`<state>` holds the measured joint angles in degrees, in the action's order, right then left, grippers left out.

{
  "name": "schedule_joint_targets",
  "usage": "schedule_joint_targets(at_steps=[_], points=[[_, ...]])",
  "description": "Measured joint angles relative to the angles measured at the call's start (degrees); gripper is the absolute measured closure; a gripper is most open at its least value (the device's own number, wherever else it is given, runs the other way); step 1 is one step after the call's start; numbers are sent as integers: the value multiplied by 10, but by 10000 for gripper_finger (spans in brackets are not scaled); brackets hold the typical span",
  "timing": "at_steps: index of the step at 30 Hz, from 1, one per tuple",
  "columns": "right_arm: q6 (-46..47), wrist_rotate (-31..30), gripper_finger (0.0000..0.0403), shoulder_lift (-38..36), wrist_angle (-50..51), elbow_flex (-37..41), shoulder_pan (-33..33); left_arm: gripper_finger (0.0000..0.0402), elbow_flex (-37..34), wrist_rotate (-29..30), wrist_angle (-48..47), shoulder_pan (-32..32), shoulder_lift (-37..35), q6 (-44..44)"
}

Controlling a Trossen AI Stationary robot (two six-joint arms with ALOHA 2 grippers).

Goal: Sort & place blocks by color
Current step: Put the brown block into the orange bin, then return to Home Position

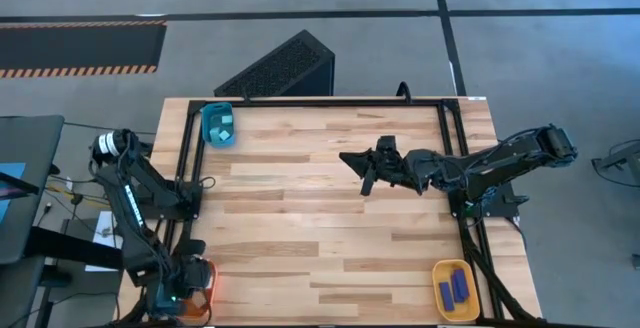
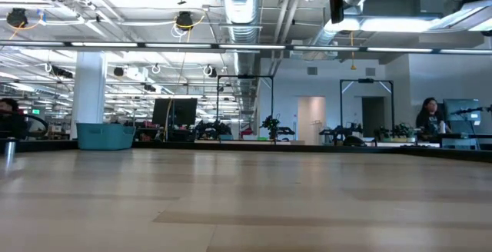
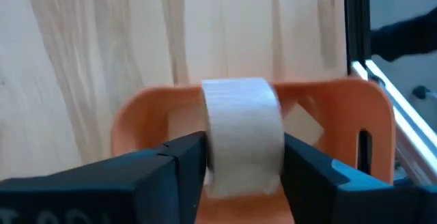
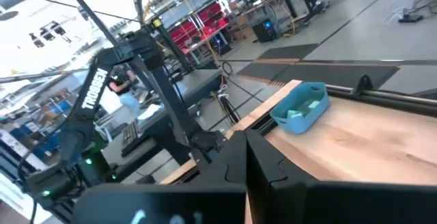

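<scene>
My left gripper (image 1: pixel 188 288) is at the table's near left corner, over the orange tray (image 1: pixel 206 272), and is shut on a pale wood block (image 3: pixel 242 115). In the left wrist view the orange tray (image 3: pixel 355 108) lies right behind and under the block. My right gripper (image 1: pixel 366 175) hovers shut and empty above the middle of the table, high above the table in the low view (image 2: pixel 336 2). The teal tray (image 1: pixel 218 125) at the far left corner holds light cyan cubes (image 4: pixel 300 111). The yellow tray (image 1: pixel 455 290) at the near right holds dark blue bars (image 1: pixel 452 288). My left gripper pinches the pale wood block by its two opposite side faces (image 3: pixel 213 149), one finger (image 3: pixel 171 166) on each side. The block stands up between the fingers and sticks out past their ends, inside the orange tray's outline. Whether it rests on the tray floor I cannot tell.
A black metal frame (image 1: pixel 330 101) runs along the table's far, left and right edges. A dark slotted box (image 1: pixel 285 68) stands on the floor beyond the far edge. The wooden tabletop (image 1: pixel 300 238) lies bare between the three trays. A person (image 2: pixel 428 117) sits far off in the room.
</scene>
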<state>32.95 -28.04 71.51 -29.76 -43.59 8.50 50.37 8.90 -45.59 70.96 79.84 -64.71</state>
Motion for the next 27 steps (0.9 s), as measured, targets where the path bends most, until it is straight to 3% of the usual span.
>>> schedule_joint_targets(at_steps=[6, 10, 14, 16, 21, 24, 27], points=[[0, 29, 392, -16, 22, 0, -6, 184, 0, -42, -9, 0, 1, -46], [0, 30, 392, -33, 35, 0, -12, 135, 1, -53, -15, -10, -13, -20], [1, 52, 392, -80, 58, 0, -5, 123, 8, 53, -17, -62, -65, 43], [0, 51, 392, -108, 103, -3, 10, 130, 11, 103, -12, -105, -107, 88], [-17, 15, 392, -181, 270, 0, 65, 169, 8, 153, 16, -256, -212, 240], [-28, -1, 392, -218, 336, 0, 97, 201, -12, 127, 103, -374, -245, 342], [-72, -3, 392, -242, 360, 0, 126, 236, -50, 51, 262, -492, -246, 412]])
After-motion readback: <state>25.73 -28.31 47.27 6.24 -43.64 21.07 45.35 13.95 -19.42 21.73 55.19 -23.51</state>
